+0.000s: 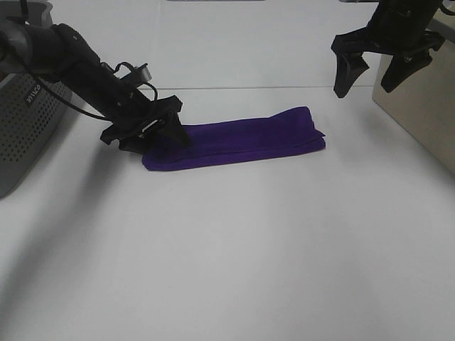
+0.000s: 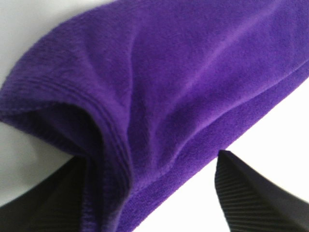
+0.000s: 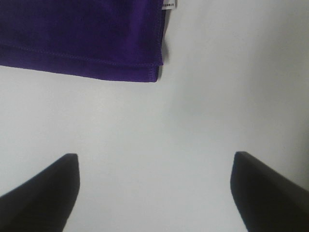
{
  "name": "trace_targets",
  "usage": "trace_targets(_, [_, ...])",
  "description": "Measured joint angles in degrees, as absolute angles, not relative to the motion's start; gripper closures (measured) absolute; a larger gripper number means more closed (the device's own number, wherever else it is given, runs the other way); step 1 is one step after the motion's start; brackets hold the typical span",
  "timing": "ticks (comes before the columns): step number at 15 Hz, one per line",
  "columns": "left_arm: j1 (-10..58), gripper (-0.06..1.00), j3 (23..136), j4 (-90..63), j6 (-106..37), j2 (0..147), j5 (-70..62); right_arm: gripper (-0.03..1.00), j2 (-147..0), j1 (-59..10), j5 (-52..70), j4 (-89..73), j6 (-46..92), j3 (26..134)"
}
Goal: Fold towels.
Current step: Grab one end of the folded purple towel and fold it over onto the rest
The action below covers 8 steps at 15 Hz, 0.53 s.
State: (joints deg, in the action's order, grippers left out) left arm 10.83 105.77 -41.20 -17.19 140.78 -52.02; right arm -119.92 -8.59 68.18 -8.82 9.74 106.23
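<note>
The deep purple towel [image 1: 238, 142] lies folded into a long narrow strip on the white table [image 1: 234, 249]. My left gripper [image 1: 165, 133] is low at the strip's left end. In the left wrist view the towel [image 2: 193, 72] fills the frame, and its layered end lies between the spread fingers of the left gripper [image 2: 152, 162], which is open. My right gripper [image 1: 364, 91] hangs open and empty above and behind the strip's right end. The right wrist view shows the towel's corner [image 3: 77, 38] with its small white tag [image 3: 169, 4], well apart from the right gripper [image 3: 154, 154].
A grey perforated basket [image 1: 28, 121] stands at the left edge, behind the left arm. A tan box [image 1: 419, 106] stands at the right edge beside the right gripper. The table's back edge [image 1: 249, 87] runs behind the towel.
</note>
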Motion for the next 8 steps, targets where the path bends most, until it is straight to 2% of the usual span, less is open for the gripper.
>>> trace_targets(3, [10.7,0.62,105.8,-39.9,-17.0,141.3,-51.4,0.14,-119.9,-8.6,68.5,-8.7,9.7,106.2])
trace_targets(4, [10.7,0.78,105.7,-39.3,-17.2,141.5,-51.2,0.14,-119.9,-8.6,68.6,-8.7,9.7,106.2])
trace_targets(5, [10.7,0.89,105.7,-39.0,-17.6,141.6,-51.1,0.14,-119.9,-8.6,68.6,-8.7,9.7,106.2])
trace_targets(8, [9.7,0.93,105.3,-31.0,-18.6,139.1,-52.4,0.14,-119.9,-8.6,69.6,-8.6,9.7,106.2])
